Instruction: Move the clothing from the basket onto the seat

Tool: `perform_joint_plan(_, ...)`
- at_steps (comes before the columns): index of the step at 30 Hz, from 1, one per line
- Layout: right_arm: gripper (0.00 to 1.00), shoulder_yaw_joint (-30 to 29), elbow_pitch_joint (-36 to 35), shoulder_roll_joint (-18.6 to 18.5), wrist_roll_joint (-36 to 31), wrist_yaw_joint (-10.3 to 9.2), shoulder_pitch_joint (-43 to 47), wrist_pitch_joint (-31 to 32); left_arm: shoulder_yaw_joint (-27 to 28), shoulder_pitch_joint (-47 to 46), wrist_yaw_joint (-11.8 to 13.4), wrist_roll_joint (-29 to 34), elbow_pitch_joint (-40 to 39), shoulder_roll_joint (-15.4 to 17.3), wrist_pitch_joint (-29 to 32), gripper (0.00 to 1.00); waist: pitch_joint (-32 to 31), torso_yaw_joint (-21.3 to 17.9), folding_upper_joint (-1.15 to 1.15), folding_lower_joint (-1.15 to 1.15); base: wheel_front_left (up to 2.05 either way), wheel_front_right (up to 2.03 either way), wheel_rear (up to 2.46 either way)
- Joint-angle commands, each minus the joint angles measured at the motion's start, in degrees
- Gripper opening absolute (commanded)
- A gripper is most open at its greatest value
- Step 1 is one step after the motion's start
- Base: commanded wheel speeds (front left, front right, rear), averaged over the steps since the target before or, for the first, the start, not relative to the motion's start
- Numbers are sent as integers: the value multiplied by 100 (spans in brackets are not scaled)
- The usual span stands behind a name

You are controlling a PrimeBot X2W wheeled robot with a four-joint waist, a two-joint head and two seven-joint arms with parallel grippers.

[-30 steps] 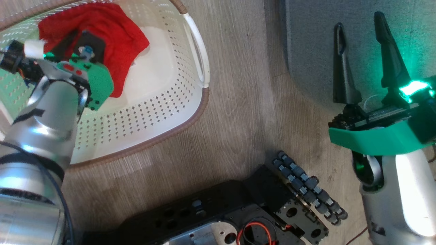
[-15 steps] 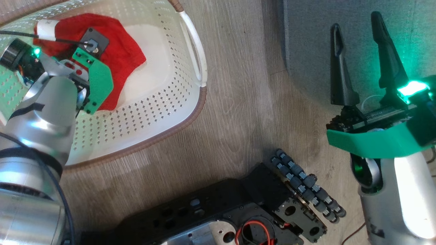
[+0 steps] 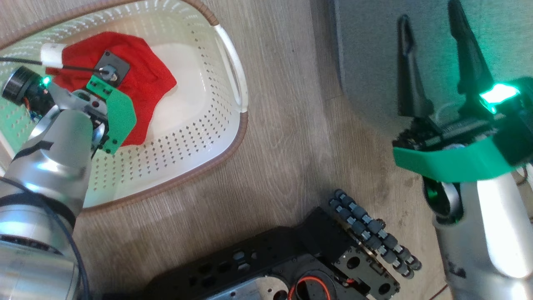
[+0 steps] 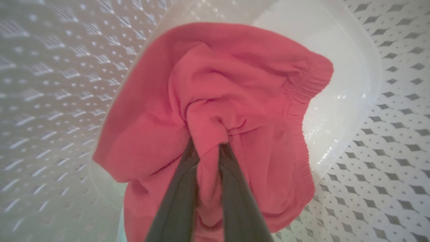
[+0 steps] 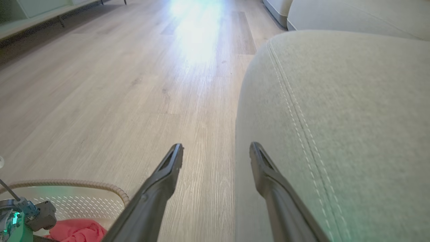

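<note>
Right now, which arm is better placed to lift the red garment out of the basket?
Left. The left tool is down in the basket, pinching a fold of the red garment. The right tool hangs open at the edge of the seat, apart from the basket.

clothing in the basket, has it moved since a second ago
Yes: the clothing has drawn back a little from the far rim of the basket, toward the left gripper pinching it.

soft red cloth clothing [image 4: 235, 84]; glossy perforated plastic basket [image 3: 200, 125]; matt fabric seat [image 5: 336, 101].
</note>
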Motion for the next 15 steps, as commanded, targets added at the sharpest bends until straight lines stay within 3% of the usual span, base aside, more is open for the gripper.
perform_joint_plan(1, 100, 185, -69, 37, 17, -1, 5, -36, 107, 198, 10, -87, -47, 166, -153, 0, -155, -41, 0, 0, 0, 0, 0)
perform_joint_plan(5, 100, 136, 44, 37, -14, -1, -128, -36, 108, 263, 20, -154, -47, 63, -343, 0, -438, 81, 0, 0, 0, 0, 0)
perform_joint_plan(15, 100, -46, 401, -15, -361, -1, -37, -36, 31, 834, -53, -372, -52, -526, -962, 0, -1862, 761, 0, 0, 0, 0, 0)
